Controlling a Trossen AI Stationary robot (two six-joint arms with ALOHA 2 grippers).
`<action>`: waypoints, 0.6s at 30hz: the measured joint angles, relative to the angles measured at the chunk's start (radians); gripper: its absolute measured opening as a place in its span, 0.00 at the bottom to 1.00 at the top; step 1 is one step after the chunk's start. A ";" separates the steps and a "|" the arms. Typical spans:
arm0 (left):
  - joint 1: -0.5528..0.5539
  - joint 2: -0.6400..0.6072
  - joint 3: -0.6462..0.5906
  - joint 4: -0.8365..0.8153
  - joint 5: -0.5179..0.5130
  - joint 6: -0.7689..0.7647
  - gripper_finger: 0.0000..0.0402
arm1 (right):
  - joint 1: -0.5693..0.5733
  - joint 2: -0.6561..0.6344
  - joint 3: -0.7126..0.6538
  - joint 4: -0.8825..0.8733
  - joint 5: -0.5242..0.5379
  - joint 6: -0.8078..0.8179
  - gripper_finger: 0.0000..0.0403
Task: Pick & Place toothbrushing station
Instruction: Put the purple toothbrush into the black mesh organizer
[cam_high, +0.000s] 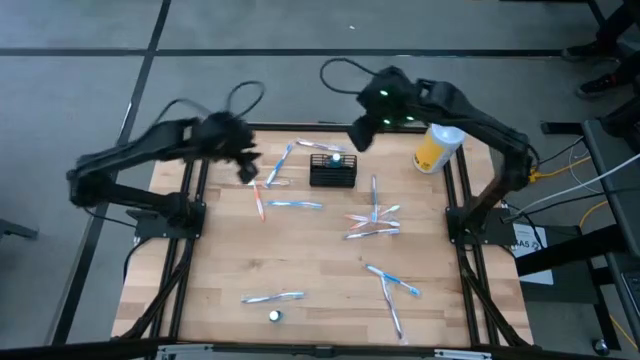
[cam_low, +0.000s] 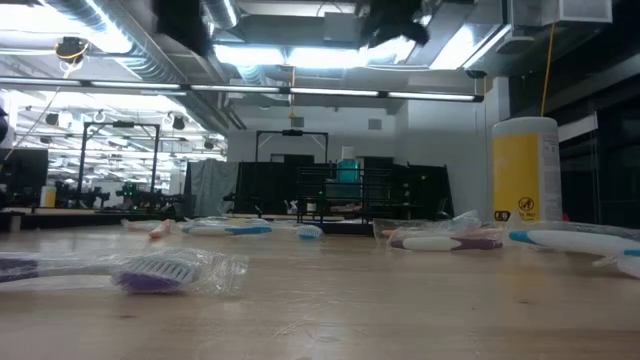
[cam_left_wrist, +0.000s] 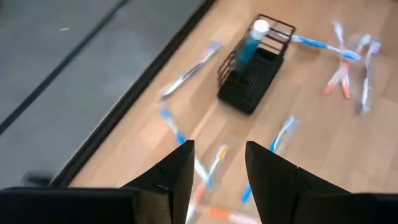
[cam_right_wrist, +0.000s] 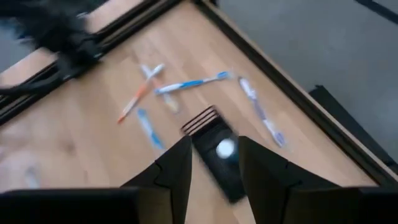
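Caddy (cam_high: 333, 170), the toothbrushing station, sits at table's far edge, one blue tube (cam_high: 337, 158) standing inside. I judge loading barely begun. Left gripper (cam_left_wrist: 216, 168) and right gripper (cam_right_wrist: 213, 165) hover parted, empty. I count roughly ten toothbrushes loose; exact count unclear.
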 joint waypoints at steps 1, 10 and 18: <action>0.048 0.035 0.000 0.040 0.041 0.055 0.35 | 0.017 -0.029 0.000 -0.022 0.007 -0.002 0.33; 0.367 0.324 0.001 0.289 0.356 0.429 0.35 | 0.183 -0.260 -0.001 -0.165 0.116 0.070 0.33; 0.400 0.652 0.119 0.198 0.320 0.475 0.34 | 0.317 -0.394 0.000 -0.167 0.247 0.176 0.33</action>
